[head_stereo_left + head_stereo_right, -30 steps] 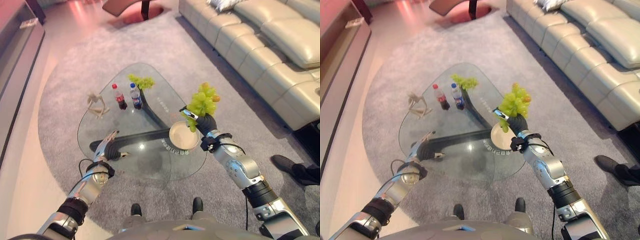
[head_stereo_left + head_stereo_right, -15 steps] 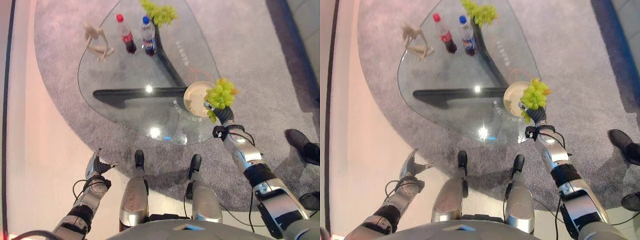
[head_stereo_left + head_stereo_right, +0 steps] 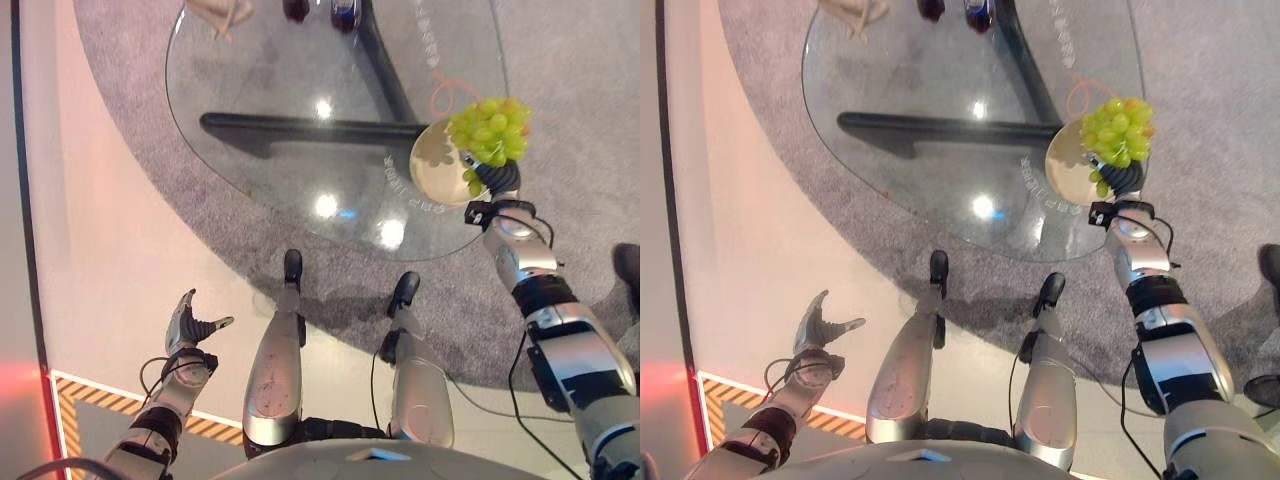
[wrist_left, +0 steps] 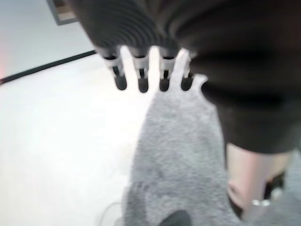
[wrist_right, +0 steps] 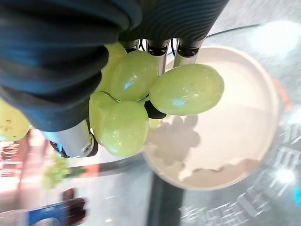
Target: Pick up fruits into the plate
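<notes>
One grey rug [image 3: 130, 150] lies under one glass table [image 3: 260, 130], which carries everything else. One cream plate [image 3: 432, 168] sits at the table's right edge. One bunch of green grapes [image 3: 490, 130] hangs above the plate's right rim, grasped in the right hand [image 3: 495, 178], whose fingers curl round the stem end; the right wrist view shows grapes [image 5: 155, 94] pressed against the palm with the plate [image 5: 244, 136] just below, not touching. At the table's far edge two bottles [image 3: 320, 10] stand side by side, cut off by the frame, with one pale figurine [image 3: 215, 12] to their left. One left hand [image 3: 190, 325] hangs low at the near left over bare floor [image 3: 110, 290], well apart from the table, its fingers straight and released, holding nothing.

Against a second ago, the whole view has tipped downward, so the sofa and the second grape bunch on the far side have dropped out of frame. The left hand has left the table and come down beside the body. The right hand keeps its hold on the grapes over the plate.
</notes>
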